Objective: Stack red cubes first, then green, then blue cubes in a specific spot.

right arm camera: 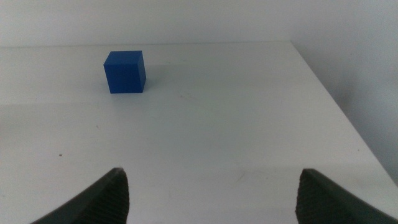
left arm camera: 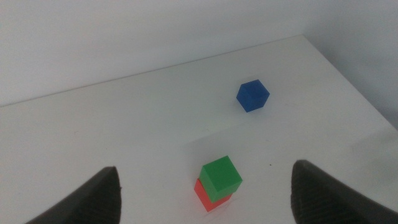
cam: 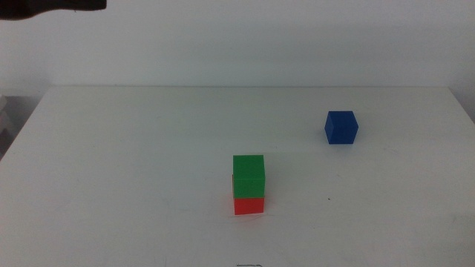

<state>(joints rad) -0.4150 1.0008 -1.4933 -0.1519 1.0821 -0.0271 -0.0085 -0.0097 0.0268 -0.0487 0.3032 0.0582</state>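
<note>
1. Near the table's middle, toward six o'clock in the middle view: green cube seated squarely on red cube, faces roughly flush, the pair marking the stacking spot on bare white tabletop.

2. Out at two o'clock from that stack, well apart: blue cube, alone, flat on the table, set square with one flat face toward the camera.

3. Likely handling, judged from looks only: small, solid, stiff and light; matte faces, so probably not slippery; no sign of fragility. Sharp edges and flat sides suited to a pinch across two opposite vertical faces, taken around mid-height or a little above, leaving the underside free for setting down on the green top.

4. Square set of the blue cube calling for little or no wrist turn, otherwise a corner grip and a twist on closing.

5. Right claw: jaws spread wide, nothing between them, touching nothing; blue cube ahead of it at about eleven o'clock, still some way off.

6. Left claw: jaws likewise spread wide and empty, hanging above the table with the green cube and red cube seen between them, no contact with either; blue cube beyond.

7. One claw partly visible at the top left edge of the middle view.

8. Red and green levels judged done; blue level not yet begun.
</note>
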